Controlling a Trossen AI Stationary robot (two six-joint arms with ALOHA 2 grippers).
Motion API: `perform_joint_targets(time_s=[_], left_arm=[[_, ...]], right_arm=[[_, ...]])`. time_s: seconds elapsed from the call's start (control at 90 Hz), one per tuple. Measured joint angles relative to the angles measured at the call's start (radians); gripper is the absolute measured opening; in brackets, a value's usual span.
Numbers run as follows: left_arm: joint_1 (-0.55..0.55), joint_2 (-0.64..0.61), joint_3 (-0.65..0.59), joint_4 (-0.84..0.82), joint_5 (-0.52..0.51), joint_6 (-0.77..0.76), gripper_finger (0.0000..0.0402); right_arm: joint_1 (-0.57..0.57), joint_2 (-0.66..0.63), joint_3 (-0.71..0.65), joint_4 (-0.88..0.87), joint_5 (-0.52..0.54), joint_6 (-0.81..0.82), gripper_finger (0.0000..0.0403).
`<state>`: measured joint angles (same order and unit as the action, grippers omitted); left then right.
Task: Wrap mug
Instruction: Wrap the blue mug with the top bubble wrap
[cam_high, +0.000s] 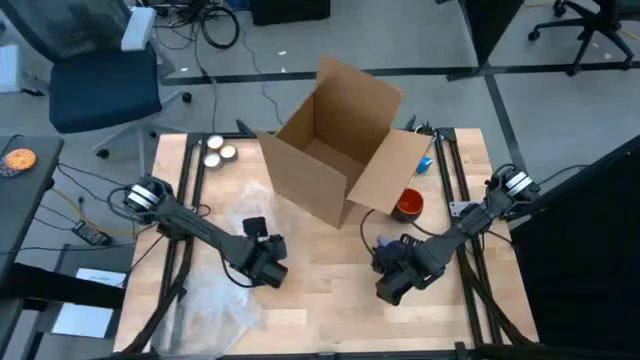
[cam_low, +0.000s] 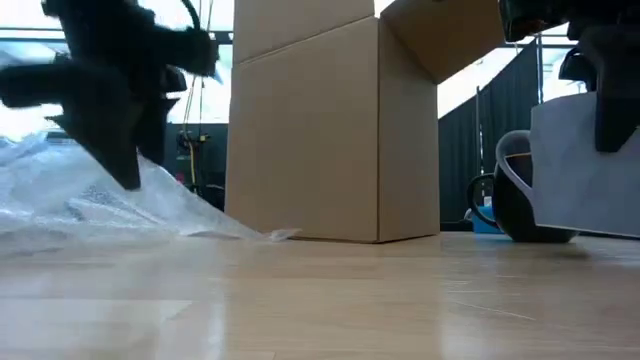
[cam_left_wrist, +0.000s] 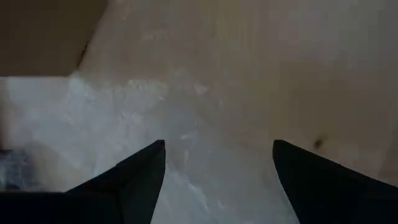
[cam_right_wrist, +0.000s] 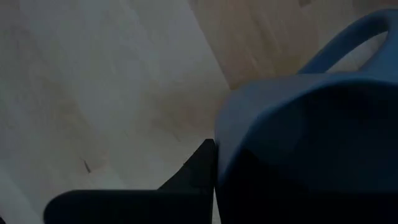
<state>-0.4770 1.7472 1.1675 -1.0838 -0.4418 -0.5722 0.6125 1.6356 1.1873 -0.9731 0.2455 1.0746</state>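
Observation:
A grey-blue mug (cam_low: 580, 170) hangs just above the table at the right, with my right gripper (cam_high: 388, 285) shut on it. In the high view the gripper covers most of it. Its handle (cam_low: 505, 170) points toward the box. Crumpled clear bubble wrap (cam_high: 215, 300) lies on the table's near left part. My left gripper (cam_high: 268, 272) stands open over the wrap's right edge (cam_left_wrist: 186, 124), fingers pointing down. Whether they touch the wrap I cannot tell. My right gripper holds the mug from above, near its rim. One finger (cam_right_wrist: 193, 171) lies against the outer wall (cam_right_wrist: 249, 124), on the side away from the handle (cam_right_wrist: 348, 37). The mug hides the other finger. The mug is lifted clear of the table, a little tilted.
An open cardboard box (cam_high: 335, 150) stands at the table's far middle, flaps up. An orange mug (cam_high: 410, 205) sits by its right flap, a small blue thing (cam_high: 425, 165) behind it. Three round things (cam_high: 218, 150) lie at the far left. Bare wood shows between the grippers.

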Motion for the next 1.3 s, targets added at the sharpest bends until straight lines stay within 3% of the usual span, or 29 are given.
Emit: perform_joint_targets(time_s=[0.122,0.278,0.333,0.456,0.744,1.044,1.3], left_arm=[[0.0,0.063,0.0,0.006,-0.001,0.043,0.0193],[0.0,0.096,0.0,0.002,0.0,0.066,0.0044],[0.0,0.096,0.008,-0.011,0.002,0.052,0.0016],[-0.007,0.096,0.074,-0.07,-0.018,0.041,0.0009],[-0.045,0.095,0.296,-0.198,-0.173,0.071,0.0001],[-0.078,0.095,0.498,-0.479,-0.309,0.005,0.0],[-0.1,-0.02,0.532,-0.49,-0.385,-0.084,0.0]], right_arm=[[0.0,0.0,0.0,0.0,0.001,0.001,0.0],[-0.006,0.0,0.0,-0.002,0.0,0.016,0.0],[-0.008,0.0,0.0,-0.012,0.0,0.033,0.0],[-0.011,0.0,0.0,-0.046,-0.009,0.048,0.0004],[-0.012,0.0,0.0,-0.175,-0.065,0.072,0.0001],[-0.013,0.0,0.0,-0.198,-0.064,0.109,0.003],[-0.022,0.0,0.0,-0.191,-0.053,0.13,0.0041]])
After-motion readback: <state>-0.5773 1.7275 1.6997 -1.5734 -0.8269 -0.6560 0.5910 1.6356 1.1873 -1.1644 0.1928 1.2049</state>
